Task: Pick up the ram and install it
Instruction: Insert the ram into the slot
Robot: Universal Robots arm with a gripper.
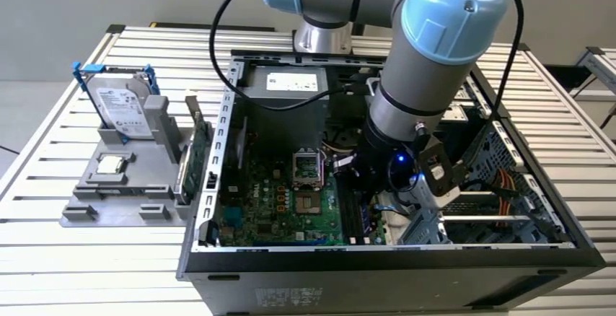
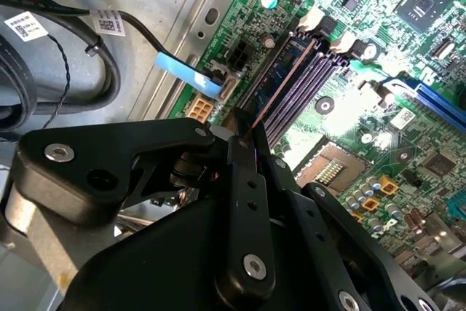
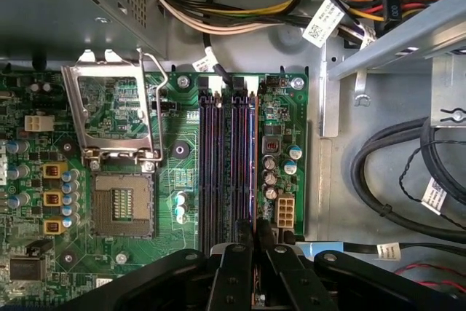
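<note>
- Exterior view: the arm reaches down into the open computer case (image 1: 223, 117), which lies on its side on the slatted table (image 1: 58, 143). The gripper (image 1: 358, 179) sits low over the motherboard (image 1: 279, 208), at the memory slot area just beside the CPU socket (image 1: 310, 164). The ram itself is too hidden by the wrist here to make out.
- Exterior view, containers: the grey parts tray (image 1: 115, 204) on the exterior view's left holds an upright hard drive (image 1: 125, 110) in a blue bracket and a small square silver processor chip (image 1: 112, 163). A green card stands edge-up between tray and case. The case holds the motherboard, a power supply (image 1: 288, 85) at the far end and a drive cage with cables at the exterior view's right.
- Second wrist view: the gripper (image 2: 251, 140) is clenched on the ram (image 2: 280, 85), seen edge-on as a thin strip running from the fingertips down along the memory slots (image 2: 309, 81). It appears lined up with the slot nearest the board edge; whether it is seated I cannot tell.
- First wrist view: fingers (image 3: 238, 267) close together around the thin ram (image 3: 254, 158), standing over the slot beside the capacitors. CPU socket (image 3: 124, 205) is empty, its retention frame flipped open.
- Handling judgement: light, stiff, thin board; fragile chips and contacts. Grip flat faces near the top edge, mid-length, keep it square to the slot.
</note>
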